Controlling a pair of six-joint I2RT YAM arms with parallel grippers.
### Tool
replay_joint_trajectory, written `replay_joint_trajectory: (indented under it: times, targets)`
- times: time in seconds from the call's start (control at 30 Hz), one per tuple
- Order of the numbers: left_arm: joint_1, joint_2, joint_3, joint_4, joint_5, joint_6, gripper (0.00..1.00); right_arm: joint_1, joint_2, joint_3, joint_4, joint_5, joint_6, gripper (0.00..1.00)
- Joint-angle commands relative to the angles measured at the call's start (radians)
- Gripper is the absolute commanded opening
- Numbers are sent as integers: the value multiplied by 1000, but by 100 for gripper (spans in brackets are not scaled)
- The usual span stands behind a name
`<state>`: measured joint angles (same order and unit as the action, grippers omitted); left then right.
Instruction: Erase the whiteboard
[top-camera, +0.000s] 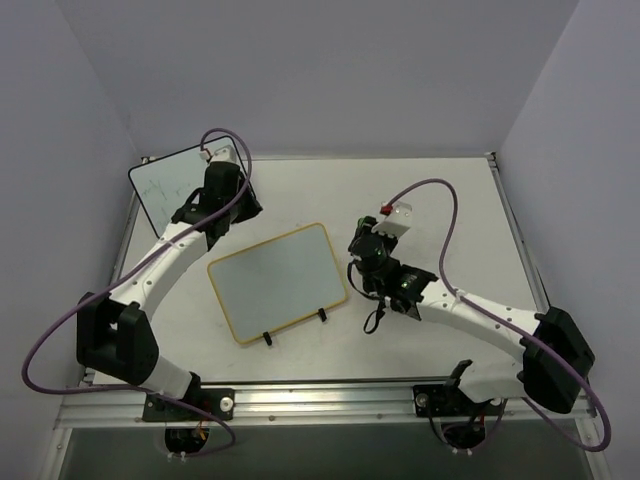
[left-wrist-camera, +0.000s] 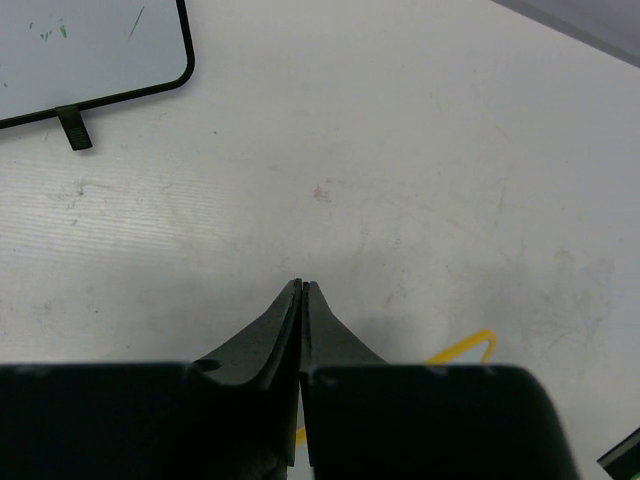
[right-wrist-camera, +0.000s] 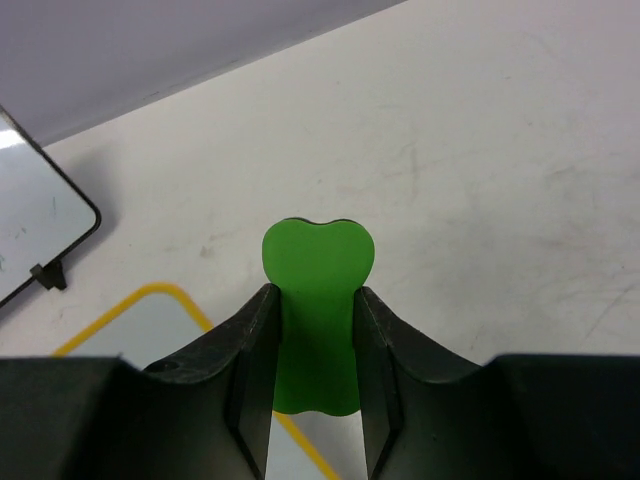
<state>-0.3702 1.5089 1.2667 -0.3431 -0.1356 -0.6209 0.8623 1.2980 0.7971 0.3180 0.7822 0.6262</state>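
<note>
Gripping green eraser (right-wrist-camera: 318, 320) (right jaws) beside whiteboard (top-camera: 278, 282).

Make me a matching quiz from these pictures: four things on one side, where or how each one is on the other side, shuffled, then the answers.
Things:
1. yellow-framed whiteboard
2. black-framed whiteboard
3. green piece
4. left gripper

Place or state:
A. shut, holding nothing
B. at the far left corner of the table
C. lying near the middle of the table
D. clamped in the right gripper

Pairs: 1-C, 2-B, 3-D, 4-A
</note>
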Motion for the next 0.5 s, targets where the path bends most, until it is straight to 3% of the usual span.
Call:
replay_joint_trajectory:
  times: [0.0,0.1,0.23,0.47]
  targets:
    - [2,-73,2,6,22,-2,10,-115,4,76,-141,-162,-19,0]
    - [2,-125,-21,7,37,-7,10,-308,75,125,-145,-399,-36,0]
    - [1,-196,-32,-17,42,4,11,-483,266,275,-211,-526,-69,1]
    - [1,-295,-58,-48,60,7,13,-575,432,372,-241,-538,-86,16]
